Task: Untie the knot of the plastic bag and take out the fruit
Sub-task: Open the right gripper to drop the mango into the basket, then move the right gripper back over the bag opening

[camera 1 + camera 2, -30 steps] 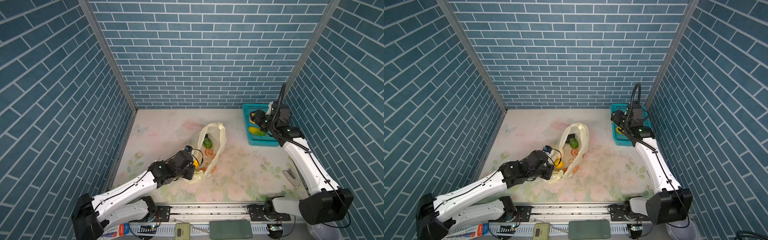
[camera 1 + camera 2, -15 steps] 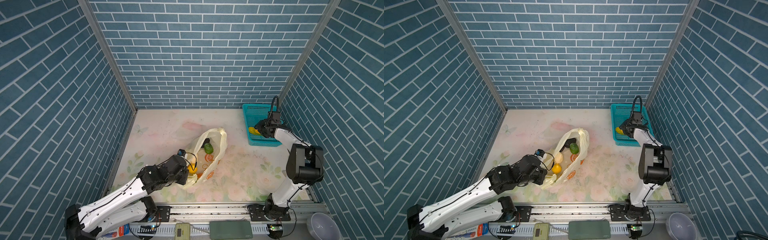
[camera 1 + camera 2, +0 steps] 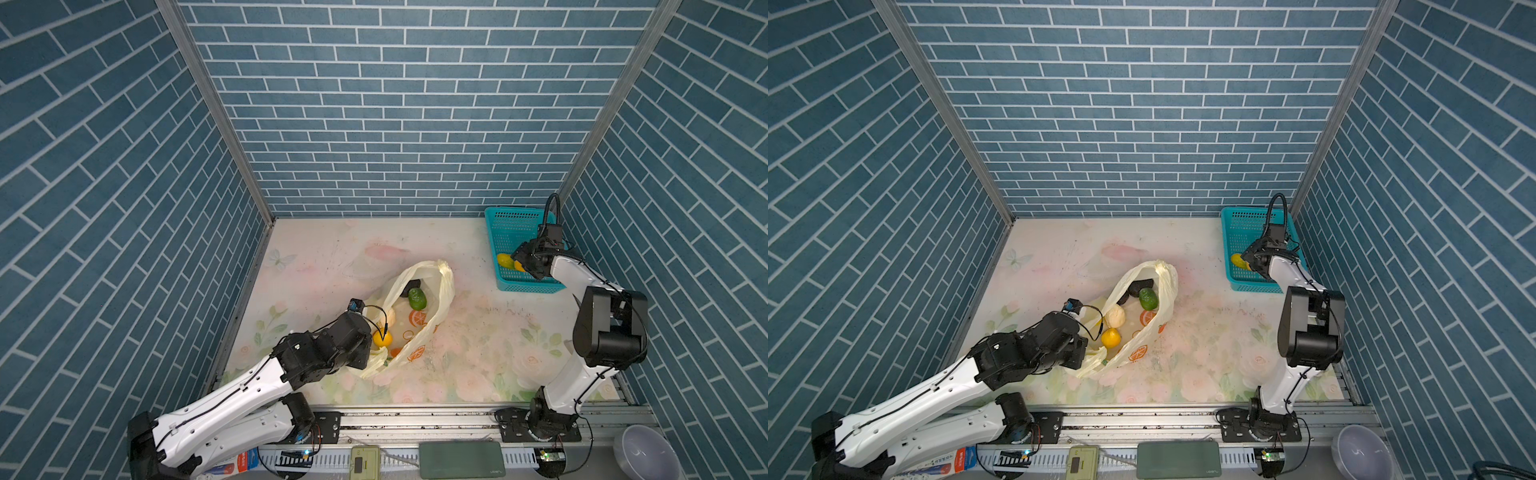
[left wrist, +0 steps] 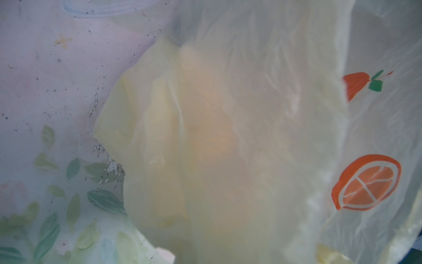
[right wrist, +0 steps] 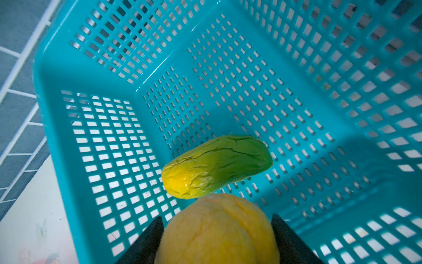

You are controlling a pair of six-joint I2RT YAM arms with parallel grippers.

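Our left jaws are shut on the bunched near end of the plastic bag [image 3: 444,286], which lies open on the counter [image 3: 478,353] with fruit [image 3: 417,298] inside. A lemon [image 5: 217,235] sits between our right jaws above the teal basket [image 5: 319,114]; we cannot tell whether they clamp it.

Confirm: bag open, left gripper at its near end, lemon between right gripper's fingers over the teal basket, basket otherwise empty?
Not empty: the right wrist view shows a long yellow-green fruit lying on the floor of the teal basket. Rest holds: plastic bag open, left gripper at its near end, lemon between the right gripper's fingers over the basket.
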